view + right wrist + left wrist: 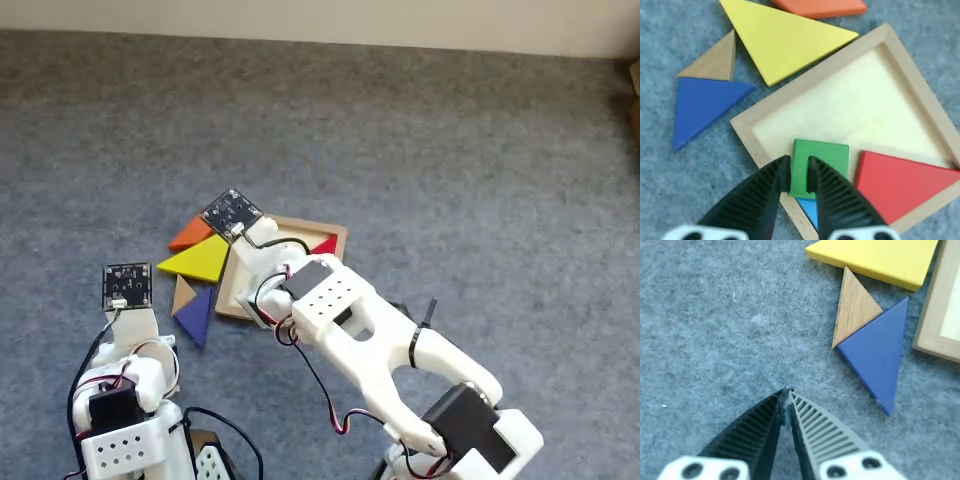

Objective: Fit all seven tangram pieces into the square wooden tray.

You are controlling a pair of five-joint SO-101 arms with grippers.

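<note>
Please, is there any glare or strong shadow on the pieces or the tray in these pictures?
High view: the light is soft and even, with no hard shadow around the wooden tray. Left wrist view: the yellow triangle and blue triangle show no glare. Right wrist view: the tray's floor is bright but readable, and the green square shows no reflection.
</note>
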